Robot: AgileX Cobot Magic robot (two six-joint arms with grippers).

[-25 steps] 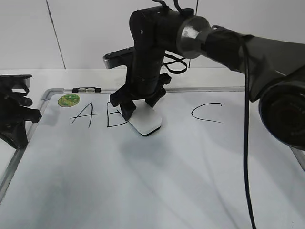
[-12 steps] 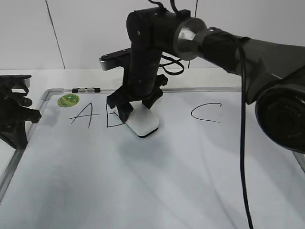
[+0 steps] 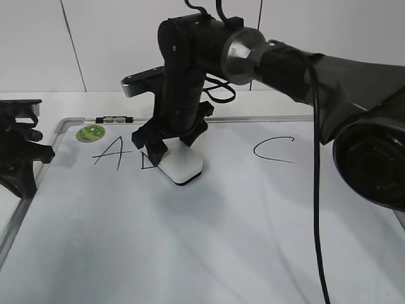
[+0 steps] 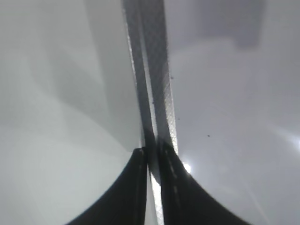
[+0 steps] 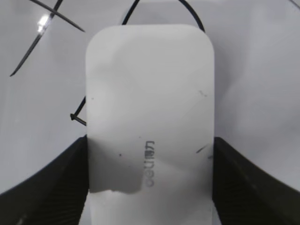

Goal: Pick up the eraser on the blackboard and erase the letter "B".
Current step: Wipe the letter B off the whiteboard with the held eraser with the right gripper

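The blackboard [image 3: 209, 234] is a white board with a grey frame that lies flat on the table. My right gripper [image 3: 174, 149] reaches across to the left of the middle and is shut on the white eraser [image 3: 181, 167], pressing it flat on the board. In the right wrist view the eraser [image 5: 150, 103] sits between the two black fingers [image 5: 61, 187]. The letter "B" [image 3: 147, 163] is mostly hidden under the eraser; only its left stroke shows, with curved bits in the right wrist view [image 5: 193, 18]. My left gripper [image 3: 28, 155] is at the board's left edge, its jaws closed on the frame [image 4: 157, 93].
The letter "A" [image 3: 111, 154] is just left of the eraser and the "C" [image 3: 273, 150] is to its right. A round green sticker [image 3: 92, 133] and a black-and-silver clip [image 3: 114, 118] sit at the board's top left corner.
My right gripper has slid the eraser to the left over the "B", which shows less now. The left arm has not moved.
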